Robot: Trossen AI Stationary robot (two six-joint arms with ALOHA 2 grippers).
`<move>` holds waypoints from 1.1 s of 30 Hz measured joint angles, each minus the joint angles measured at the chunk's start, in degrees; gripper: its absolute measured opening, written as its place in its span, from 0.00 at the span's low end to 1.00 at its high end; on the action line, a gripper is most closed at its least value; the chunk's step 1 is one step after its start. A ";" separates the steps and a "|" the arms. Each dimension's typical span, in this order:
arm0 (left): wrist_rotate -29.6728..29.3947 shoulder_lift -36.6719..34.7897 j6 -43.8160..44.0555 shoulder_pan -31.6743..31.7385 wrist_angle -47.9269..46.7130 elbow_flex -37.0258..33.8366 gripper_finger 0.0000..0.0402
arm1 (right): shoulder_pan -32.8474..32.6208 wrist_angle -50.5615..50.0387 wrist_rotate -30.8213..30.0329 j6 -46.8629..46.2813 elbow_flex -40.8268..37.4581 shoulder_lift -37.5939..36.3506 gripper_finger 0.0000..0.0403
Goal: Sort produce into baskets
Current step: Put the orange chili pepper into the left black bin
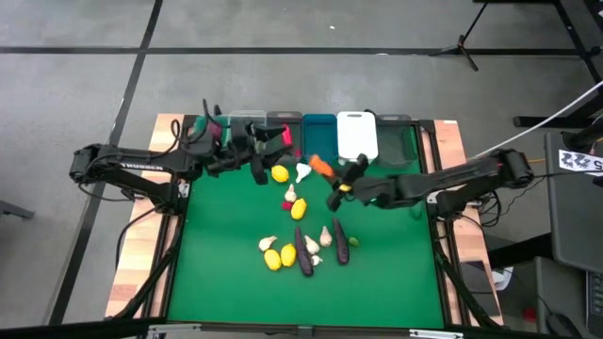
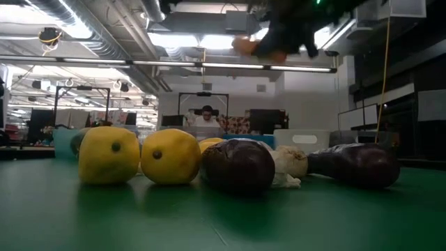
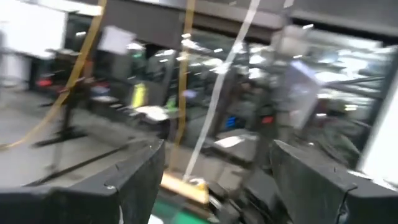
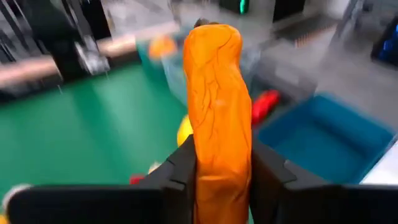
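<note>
Two lemons (image 2: 139, 155) sit closest to the low camera, touching side by side on the green mat (image 1: 226, 273), with a dark eggplant (image 2: 238, 165) against them, a whitish garlic (image 2: 289, 162) behind it and a purple eggplant (image 2: 355, 164) further along. From above, the loose produce counts roughly as four lemons, five garlic bulbs, two dark eggplants and one small red piece – a few overlap (so the tally is approximate). Six bins line the mat's far edge; the blue bin (image 1: 318, 130), white bin (image 1: 357, 135) and dark green bin (image 1: 399, 138) show clearly, the others sit partly under the left arm. One carrot (image 4: 217, 112) is off the mat, clamped upright between the fingers of the right gripper (image 4: 221, 168), which hangs above the mat's far half, just before the blue bin. That arm reaches in from the right edge, stretched low and nearly straight. The left arm reaches in from the left edge – its left gripper (image 1: 273, 141) hovers over the bins near the middle of the row, fingers apart and holding nothing.
</note>
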State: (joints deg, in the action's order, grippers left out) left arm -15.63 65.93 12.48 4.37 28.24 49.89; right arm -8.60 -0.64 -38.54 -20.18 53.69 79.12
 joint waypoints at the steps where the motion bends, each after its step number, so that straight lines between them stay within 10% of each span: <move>1: 1.24 0.11 -0.38 -0.34 0.86 0.00 0.71 | 0.00 0.88 -0.02 1.36 0.00 -1.72 0.26; 6: 3.03 1.78 -1.50 -1.51 2.49 -0.03 0.71 | -0.05 5.86 0.06 7.12 0.04 -8.18 0.27; 19: 17.24 13.98 0.68 1.51 43.90 -10.33 0.71 | -0.07 16.62 7.18 14.53 0.07 -10.96 0.26; 33: 18.47 30.00 2.07 2.87 52.03 -1.90 0.71 | 0.00 18.05 8.14 14.90 0.07 -10.63 0.27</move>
State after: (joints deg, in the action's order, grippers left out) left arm 2.84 95.93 14.55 7.25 80.27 47.99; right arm -8.60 17.41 -30.39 -5.28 53.76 68.49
